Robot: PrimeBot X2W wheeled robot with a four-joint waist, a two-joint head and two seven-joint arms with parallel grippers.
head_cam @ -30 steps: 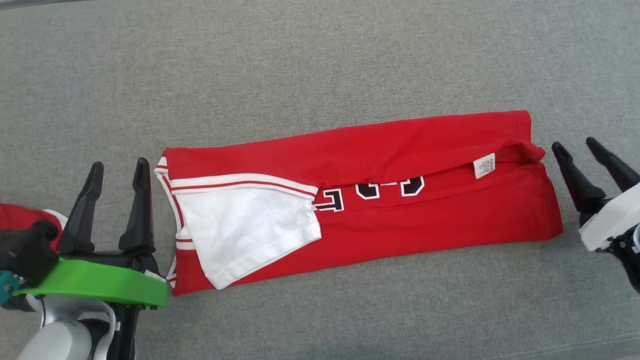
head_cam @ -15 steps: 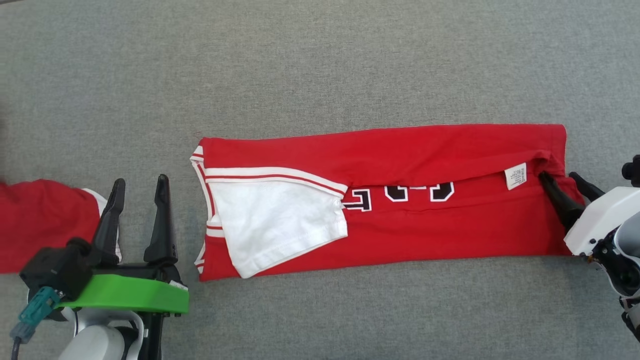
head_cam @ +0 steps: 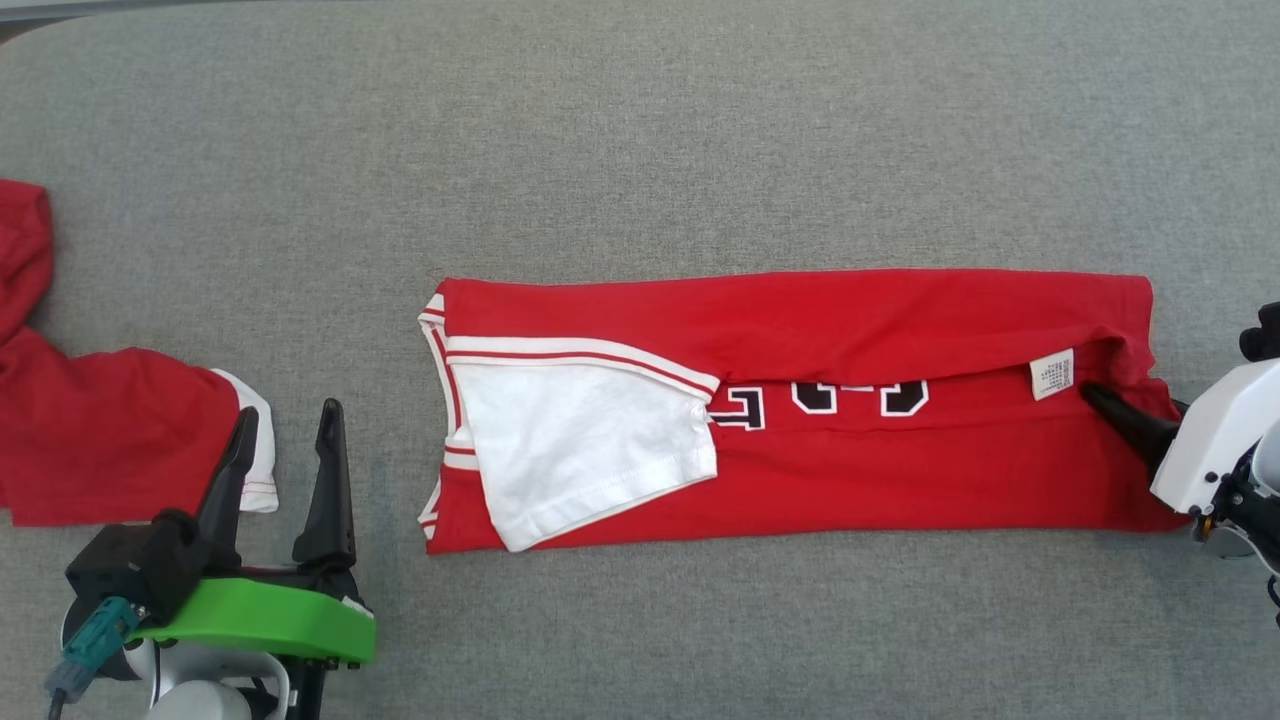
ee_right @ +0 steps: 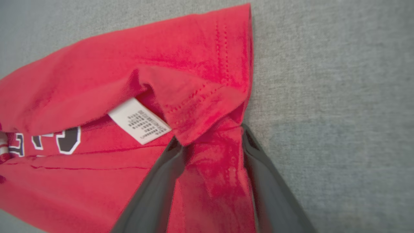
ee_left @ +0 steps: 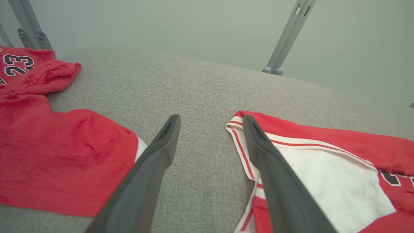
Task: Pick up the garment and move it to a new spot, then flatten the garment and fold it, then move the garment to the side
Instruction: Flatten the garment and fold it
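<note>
Garment (head_cam: pixel 900 470) edge partly hides one finger of spread right gripper (ee_right: pixel 212 139); left gripper (head_cam: pixel 289 410) spread.

Grey fabric surface (head_cam: pixel 640 140): folded garment (head_cam: pixel 900 470) centre-right, red jersey (head_cam: pixel 100 440) far left, apart.

On the upholstered surface (head_cam: pixel 640 150), a second garment (head_cam: pixel 110 430) lies well left of the folded garment (head_cam: pixel 900 480), the left gripper (head_cam: pixel 289 407) between them, the right gripper (ee_right: pixel 210 136) astride its right end.
</note>
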